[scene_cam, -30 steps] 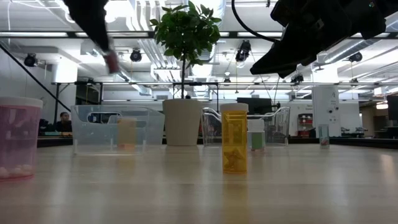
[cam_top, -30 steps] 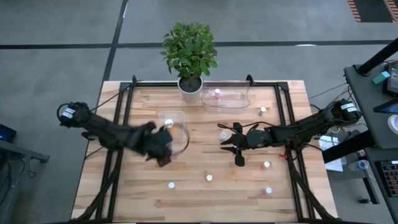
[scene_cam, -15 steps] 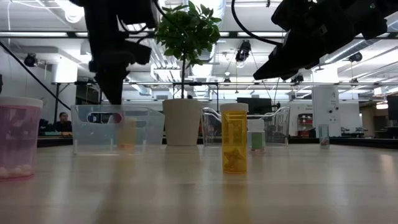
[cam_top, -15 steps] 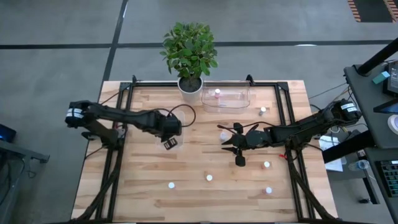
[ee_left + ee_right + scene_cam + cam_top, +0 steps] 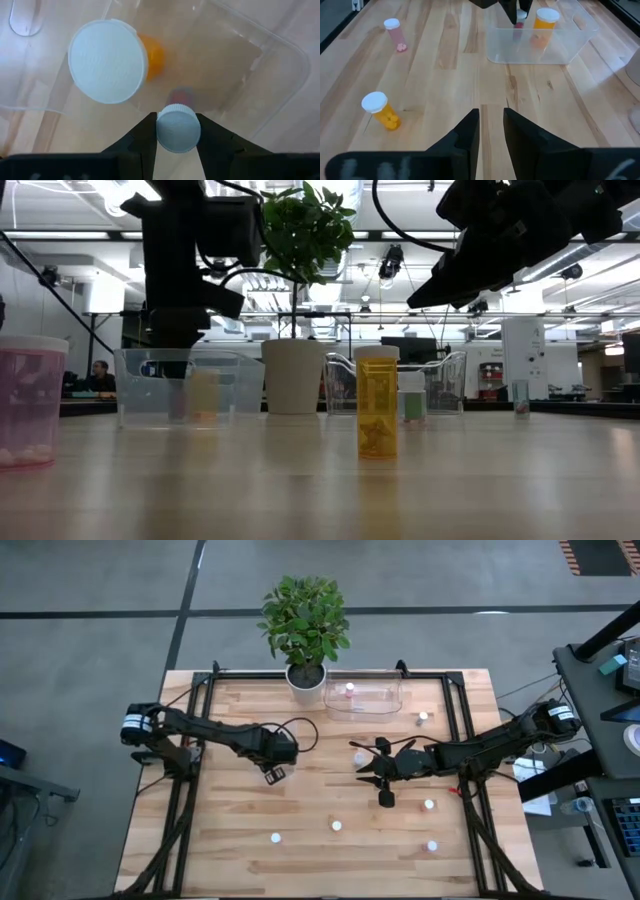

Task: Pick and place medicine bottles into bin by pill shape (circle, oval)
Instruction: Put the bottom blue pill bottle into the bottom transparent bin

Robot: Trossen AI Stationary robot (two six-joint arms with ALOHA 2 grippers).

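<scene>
The left claw [image 5: 176, 131] has swung over the clear bin [image 5: 280, 75] and come down; it pinches a small bottle [image 5: 178, 129] beside an orange bottle [image 5: 109, 61]; release looks imminent; the right claw [image 5: 490, 127] waits, spread.

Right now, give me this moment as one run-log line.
left gripper: shut on small bottle, inside clear bin beside orange bottle | right gripper: open, empty, mid-table | other bottles loose on table
</scene>
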